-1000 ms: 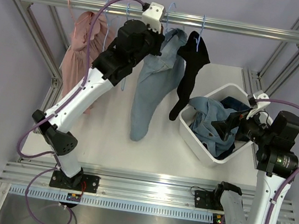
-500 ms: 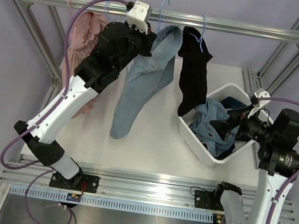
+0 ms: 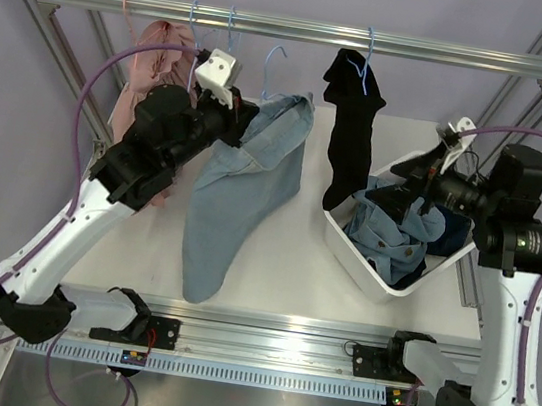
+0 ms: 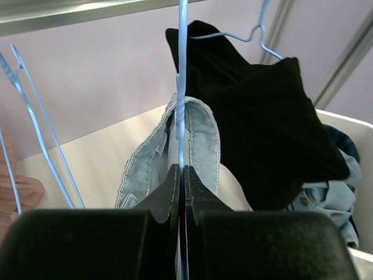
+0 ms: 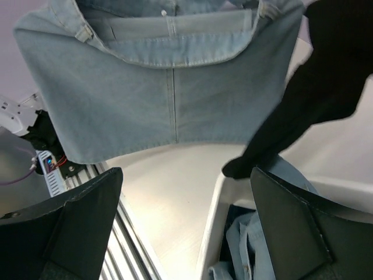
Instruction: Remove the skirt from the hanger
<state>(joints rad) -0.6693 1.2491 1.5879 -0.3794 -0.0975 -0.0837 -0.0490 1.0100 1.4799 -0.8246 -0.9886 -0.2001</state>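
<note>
A light blue denim skirt (image 3: 237, 193) hangs on a thin blue wire hanger (image 3: 274, 57) that is off the rail, left of centre in the top view. My left gripper (image 3: 235, 117) is shut on the hanger's wire at the skirt's waistband. In the left wrist view the wire (image 4: 182, 76) runs up from between my closed fingers (image 4: 169, 186), with the skirt's waist (image 4: 198, 140) behind. My right gripper (image 3: 411, 177) is open and empty above the white bin (image 3: 346, 242). The right wrist view shows the skirt (image 5: 169, 87) spread ahead of it.
A black garment (image 3: 349, 133) hangs on a blue hanger from the rail (image 3: 424, 51), between skirt and bin. A pink garment (image 3: 149, 65) hangs at the left, with bare blue hangers beside it. The bin holds denim clothes (image 3: 398, 231).
My left arm has pulled the hanger with the skirt off the rail, forward and to the left. My right arm has risen and turned toward the skirt.
</note>
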